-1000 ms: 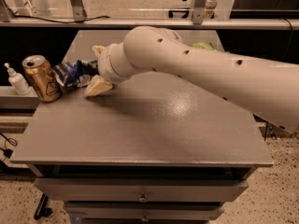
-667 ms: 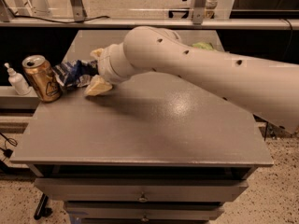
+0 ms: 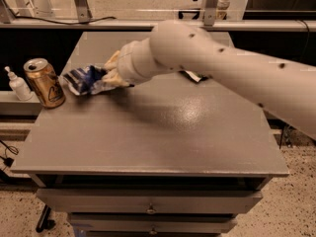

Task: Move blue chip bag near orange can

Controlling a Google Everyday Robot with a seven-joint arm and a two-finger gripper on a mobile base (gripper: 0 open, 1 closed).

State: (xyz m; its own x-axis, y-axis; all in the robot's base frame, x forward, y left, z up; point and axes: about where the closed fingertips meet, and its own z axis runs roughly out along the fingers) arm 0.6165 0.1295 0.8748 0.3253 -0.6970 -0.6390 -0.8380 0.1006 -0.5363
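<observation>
Nearest you were the drawers (image 3: 148, 209), and above them the grey table (image 3: 163, 142). Further in, at the left edge, the can (image 3: 44, 83) stood upright, and it had not moved over the last second. The bag (image 3: 84, 80) lay crumpled just beside it on the right, close but, as far as I could see, not quite touching. It had shifted a little to the right, away from the can. What had also changed was your arm (image 3: 222, 68): the wrist had shifted a little to the right and up, so the gripper (image 3: 110, 76) sat at the bag's right end rather than low against the table. It had only just closed on the bag. Since the bag shifted while the arm moved, I judged the placing still to be done. If the gripper held on, pulling back would drag the bag away from the can. The white bottle (image 3: 19, 85) stood past the table's left edge, beside the can. Behind your arm a dark packet (image 3: 195, 76) showed only in part.
</observation>
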